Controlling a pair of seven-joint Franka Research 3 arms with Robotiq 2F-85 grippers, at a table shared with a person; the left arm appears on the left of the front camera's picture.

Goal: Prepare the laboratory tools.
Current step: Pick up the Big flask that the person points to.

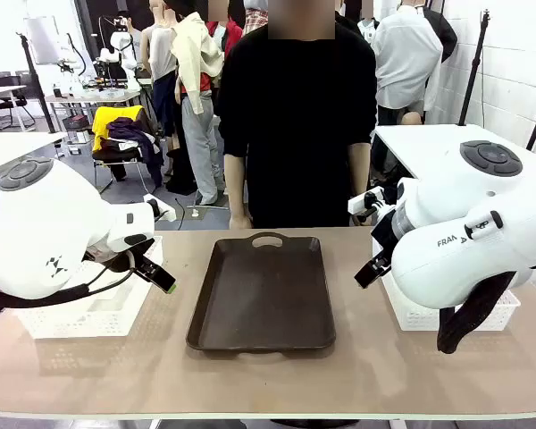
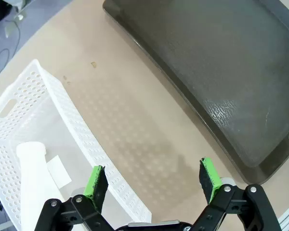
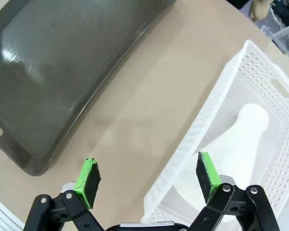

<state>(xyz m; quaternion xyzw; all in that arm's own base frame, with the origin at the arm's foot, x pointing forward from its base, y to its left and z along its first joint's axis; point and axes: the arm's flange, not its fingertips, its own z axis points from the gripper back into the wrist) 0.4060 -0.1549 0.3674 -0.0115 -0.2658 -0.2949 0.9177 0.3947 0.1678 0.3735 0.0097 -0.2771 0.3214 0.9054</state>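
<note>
My left arm (image 1: 45, 241) and right arm (image 1: 482, 237) are glossy white rounded shells with grey round caps (image 1: 25, 172). Behind my right gripper (image 3: 148, 175) I carry black FRAN lettering (image 1: 447, 241) and a dark sleeved cable bundle (image 1: 469, 317). Behind my left gripper (image 2: 152, 180) loops a thin black cable (image 1: 80, 291). Both grippers are black, with silver screws (image 2: 53, 203) and green pads (image 2: 96, 183).

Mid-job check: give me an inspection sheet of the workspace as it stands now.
Surface: tan table; dark brown tray at centre, nothing on it.
Job's things: left flask lies in left basket; right flask lies in right basket.
Clutter: small brown specks beside left basket.
Hands: left hand open over left basket's rim; right hand open over right basket's rim.
Cables: black bundle hangs under right arm.
Surroundings: person at far side.
</note>
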